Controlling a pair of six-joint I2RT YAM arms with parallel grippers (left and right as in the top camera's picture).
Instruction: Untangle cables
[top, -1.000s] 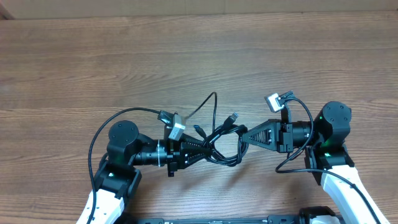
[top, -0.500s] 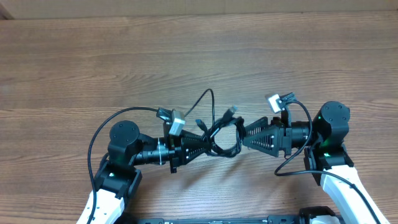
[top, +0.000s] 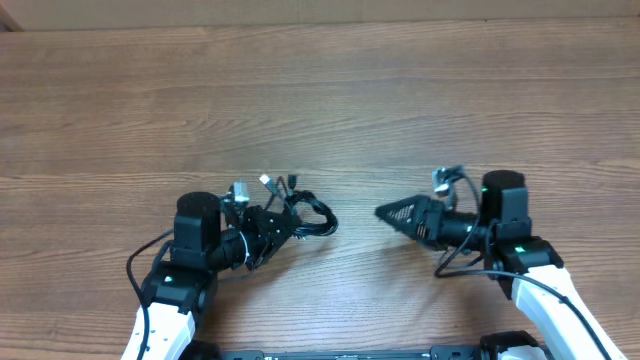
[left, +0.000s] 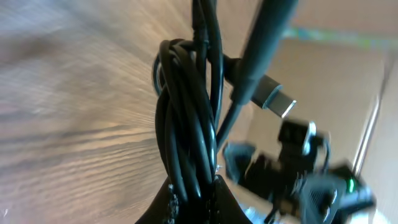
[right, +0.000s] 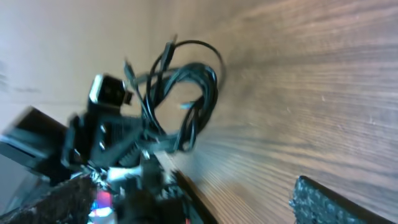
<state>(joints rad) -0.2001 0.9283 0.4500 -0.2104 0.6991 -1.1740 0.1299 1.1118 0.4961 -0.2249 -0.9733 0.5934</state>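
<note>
Now, left gripper (top: 272, 232) clamped tight on the tangle of thin black cables (top: 308, 222), knotted loops sprouting straight from its fingertips, held well above the brown wooden desk (top: 320, 90), near its front edge, left of centre. Across from it the right gripper (top: 398, 212) stands wide apart, empty, well clear on the bundle's right, pointing at it. Those cords look light, limp and slick; I'd pinch 1 beside a stiff silver-tipped plug (left: 278, 101), where it shouldn't slide through.
</note>
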